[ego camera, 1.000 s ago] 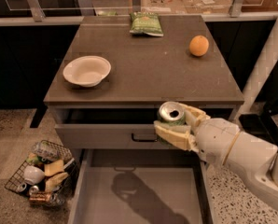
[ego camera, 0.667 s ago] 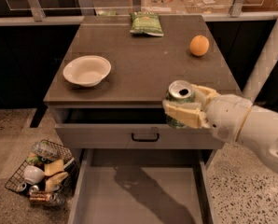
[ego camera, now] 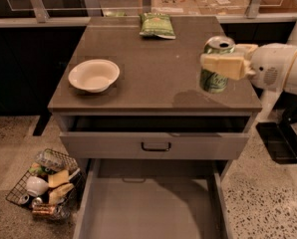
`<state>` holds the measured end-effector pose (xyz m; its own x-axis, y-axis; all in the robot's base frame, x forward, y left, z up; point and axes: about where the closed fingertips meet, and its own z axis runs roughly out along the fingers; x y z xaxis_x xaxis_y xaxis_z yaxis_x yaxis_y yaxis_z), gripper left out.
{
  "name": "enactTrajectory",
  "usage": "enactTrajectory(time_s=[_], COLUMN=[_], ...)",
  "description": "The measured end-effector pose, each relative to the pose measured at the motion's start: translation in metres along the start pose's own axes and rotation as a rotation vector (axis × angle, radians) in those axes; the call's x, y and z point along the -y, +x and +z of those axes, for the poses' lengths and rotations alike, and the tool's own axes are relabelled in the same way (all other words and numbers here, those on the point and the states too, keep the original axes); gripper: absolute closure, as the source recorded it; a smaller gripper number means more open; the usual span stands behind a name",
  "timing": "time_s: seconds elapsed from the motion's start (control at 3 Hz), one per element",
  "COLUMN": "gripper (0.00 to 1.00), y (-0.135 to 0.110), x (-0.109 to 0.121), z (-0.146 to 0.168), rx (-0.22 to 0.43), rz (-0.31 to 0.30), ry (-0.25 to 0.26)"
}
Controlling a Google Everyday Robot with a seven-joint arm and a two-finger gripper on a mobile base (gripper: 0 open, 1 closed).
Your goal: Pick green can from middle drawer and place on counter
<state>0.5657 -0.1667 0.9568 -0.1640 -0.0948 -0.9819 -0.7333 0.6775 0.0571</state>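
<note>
The green can has a shiny silver top with an open mouth hole. My gripper reaches in from the right and is shut on the can. It holds the can upright over the right side of the dark grey-brown counter, just above or at its surface. The can casts a shadow on the counter to its left. The middle drawer is pulled out below, and its flat grey floor is bare.
A white bowl sits on the counter's left side and a green chip bag at its back. A drawer front with a black handle stands slightly open above the middle drawer. A wire basket of clutter is on the floor at left.
My gripper has lifted the can from in front of the drawer front up and back over the right side of the counter. The orange fruit no longer shows.
</note>
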Motion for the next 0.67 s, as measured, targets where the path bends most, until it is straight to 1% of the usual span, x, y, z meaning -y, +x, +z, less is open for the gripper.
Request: enactTrajectory(time_s=[0.33,0.67], gripper=[1.00,1.00], y=[-0.006,0.013], x=[0.037,0.063], z=[0.023,0.047], rx=[-0.008,-0.013], rz=[0.032,0.048], ry=[-0.019,-0.035])
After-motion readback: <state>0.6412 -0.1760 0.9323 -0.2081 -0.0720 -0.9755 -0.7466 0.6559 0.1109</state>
